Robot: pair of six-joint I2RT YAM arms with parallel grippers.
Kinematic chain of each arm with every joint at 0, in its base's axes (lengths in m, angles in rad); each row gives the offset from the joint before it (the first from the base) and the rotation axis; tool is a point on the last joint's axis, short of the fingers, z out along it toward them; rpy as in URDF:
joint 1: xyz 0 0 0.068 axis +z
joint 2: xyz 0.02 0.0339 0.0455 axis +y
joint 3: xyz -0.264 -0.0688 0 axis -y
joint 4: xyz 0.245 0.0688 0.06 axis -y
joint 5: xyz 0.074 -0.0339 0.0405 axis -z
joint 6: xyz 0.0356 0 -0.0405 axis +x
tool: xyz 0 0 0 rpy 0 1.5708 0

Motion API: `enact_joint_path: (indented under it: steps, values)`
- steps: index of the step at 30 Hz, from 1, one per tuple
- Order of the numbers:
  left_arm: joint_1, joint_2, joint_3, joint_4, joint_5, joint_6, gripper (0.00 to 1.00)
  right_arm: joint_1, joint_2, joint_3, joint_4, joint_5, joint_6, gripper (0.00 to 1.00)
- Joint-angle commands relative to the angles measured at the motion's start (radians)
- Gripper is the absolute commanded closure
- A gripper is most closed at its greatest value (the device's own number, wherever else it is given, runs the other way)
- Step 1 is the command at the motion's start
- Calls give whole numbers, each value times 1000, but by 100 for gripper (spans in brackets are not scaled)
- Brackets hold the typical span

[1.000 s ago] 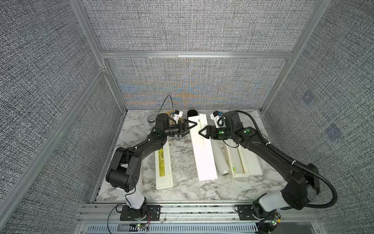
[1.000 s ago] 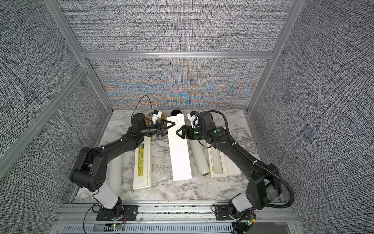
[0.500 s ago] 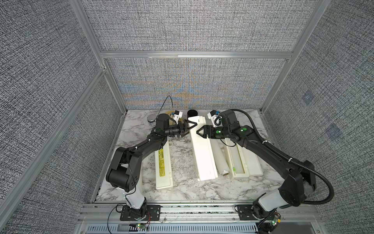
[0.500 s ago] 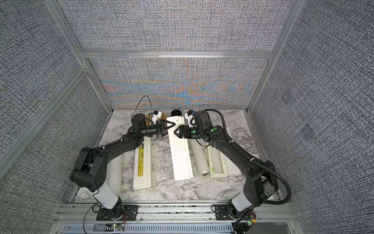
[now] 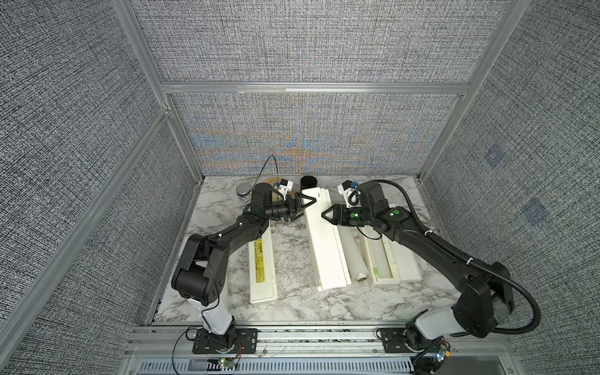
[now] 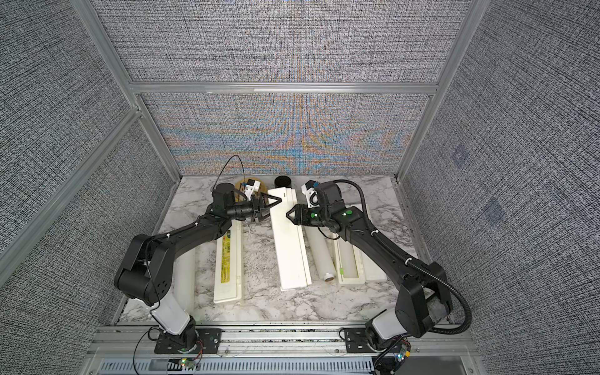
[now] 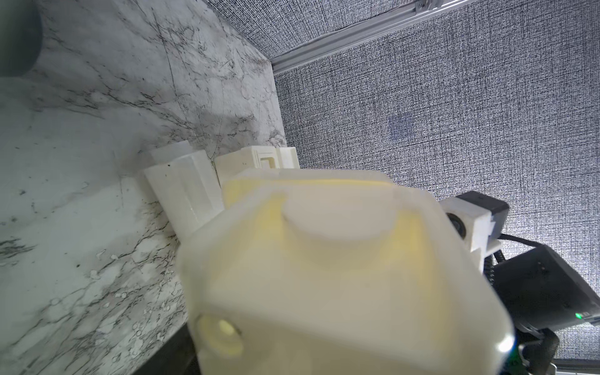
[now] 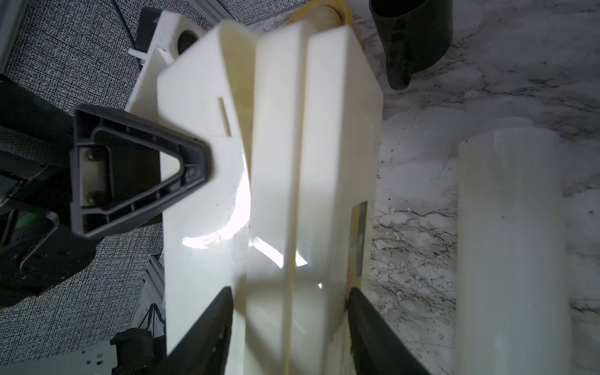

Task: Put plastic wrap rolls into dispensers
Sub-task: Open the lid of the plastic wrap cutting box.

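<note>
Since two rolls lie outside, we judge one of three done at best: loose roll (image 5: 353,253) just right of the middle dispenser (image 5: 326,250), second roll (image 6: 185,282) at the left edge, right dispenser (image 5: 386,281) open and seemingly loaded. Right gripper (image 5: 325,215) is closing on the middle dispenser's far end; left gripper (image 5: 303,210) has its jaws wide there, grip unclear to us.

Both arms stretched toward 12 o'clock. Left end effector (image 5: 303,207) points 3 o'clock, clamped on dispenser (image 5: 328,253) wall. Right end effector (image 5: 326,216) points 9 o'clock, jaws straddling same dispenser, contact unclear.
</note>
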State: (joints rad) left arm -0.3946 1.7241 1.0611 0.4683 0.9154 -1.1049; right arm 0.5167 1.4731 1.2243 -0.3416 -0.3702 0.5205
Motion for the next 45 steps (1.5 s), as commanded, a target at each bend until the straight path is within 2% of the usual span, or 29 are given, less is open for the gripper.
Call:
enact_joint_path:
  steps: [1, 11, 17, 27, 30, 34, 40, 45]
  values:
    - [-6, -4, 20, 202, 106, -94, 35, -5, 3, -32, -88, 33, 7, 46]
    - [-6, 10, 11, 201, 99, -95, 36, -7, -7, -45, -76, 25, 21, 58]
    - [-6, 38, 16, 240, 101, -122, 36, -5, -34, -47, -92, 51, 26, 61]
    - [9, 56, 27, 229, 127, -128, 36, -3, -78, -29, -226, 238, 0, 62]
    - [17, 68, 18, 304, 140, -180, 36, -7, -87, -40, -246, 278, 2, 62]
    - [29, 73, 11, 353, 158, -219, 36, -25, -102, -69, -240, 281, 7, 62]
    - [67, 48, -20, 292, 174, -187, 36, -40, -110, -77, -266, 320, -11, 62]
    - [102, 23, -46, 249, 175, -152, 36, -40, -91, -82, -258, 305, -19, 62]
